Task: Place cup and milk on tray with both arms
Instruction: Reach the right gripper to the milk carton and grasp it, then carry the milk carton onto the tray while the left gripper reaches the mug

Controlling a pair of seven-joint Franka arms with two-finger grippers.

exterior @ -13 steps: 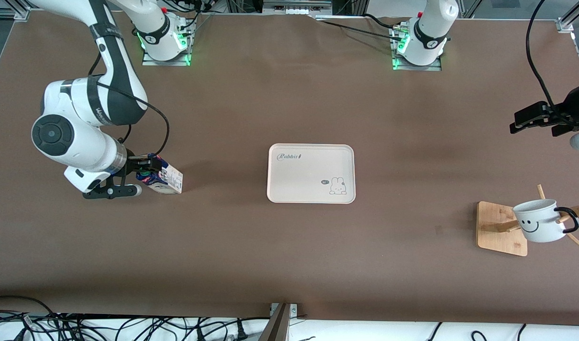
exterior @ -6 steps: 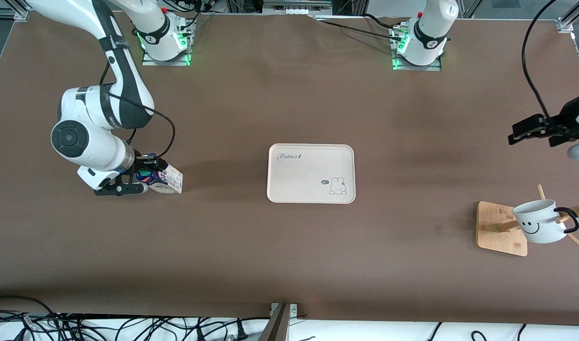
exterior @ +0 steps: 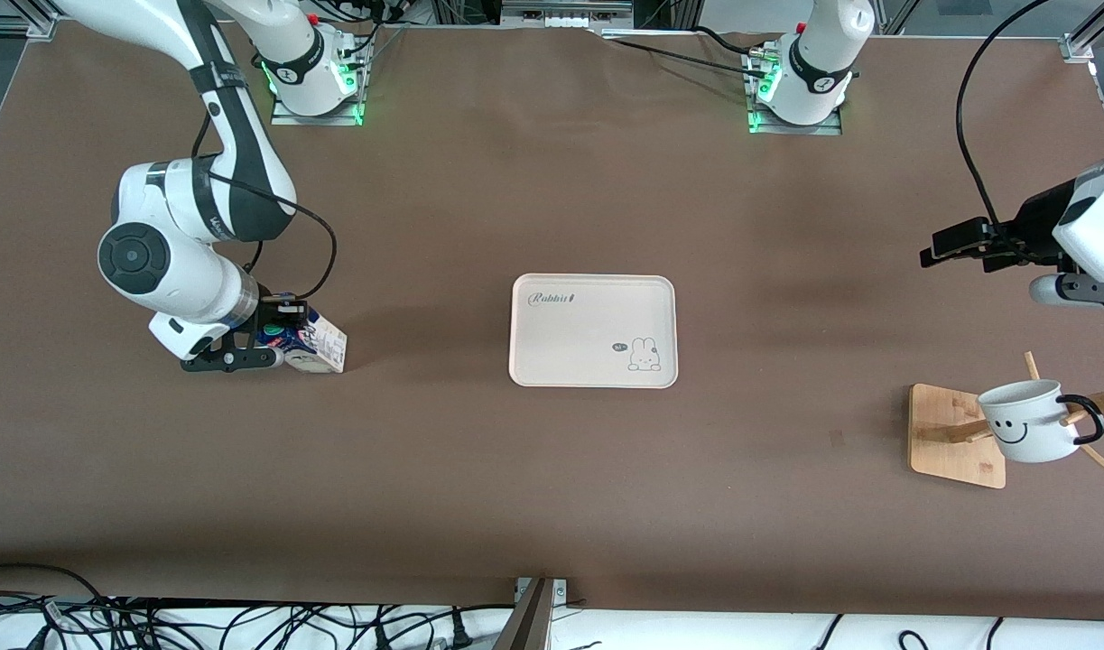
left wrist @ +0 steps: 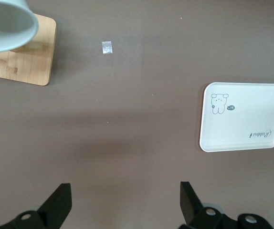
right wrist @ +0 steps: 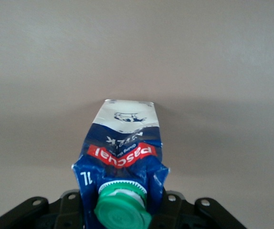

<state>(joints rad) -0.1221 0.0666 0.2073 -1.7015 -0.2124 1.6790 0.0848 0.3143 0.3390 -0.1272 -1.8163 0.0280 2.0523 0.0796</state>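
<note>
Clamped on the milk [exterior: 310, 341], the right gripper [exterior: 281, 336] sits low at the right arm's end of the table, its fingers pressed against the carton's dark blue gabled top. From the right wrist view, the milk [right wrist: 122, 162] fills the middle of the picture — green cap nearest the camera, pale lower sides beneath — and the blue top looks pinched inward where it is squeezed. The carton stands on the brown table [exterior: 552, 496], leaning a little, well apart from the tray [exterior: 593, 330]. That cream tray lies flat near the middle of the table with nothing on it, its "Rabbit" lettering and small drawn rabbit plain to see. The left gripper [exterior: 944, 250] hangs in the air over bare table at the left arm's end, its jaws spread wide and holding nothing; the left wrist view shows the two black fingers [left wrist: 58, 205] far apart, with the tray [left wrist: 244, 117] farther off. The cup [exterior: 1028, 421] — white, with a black smiley face and black loop handle — hangs tilted on a peg of the wooden rack [exterior: 956, 435], nearer the front camera than the left gripper and not touched by it.
</note>
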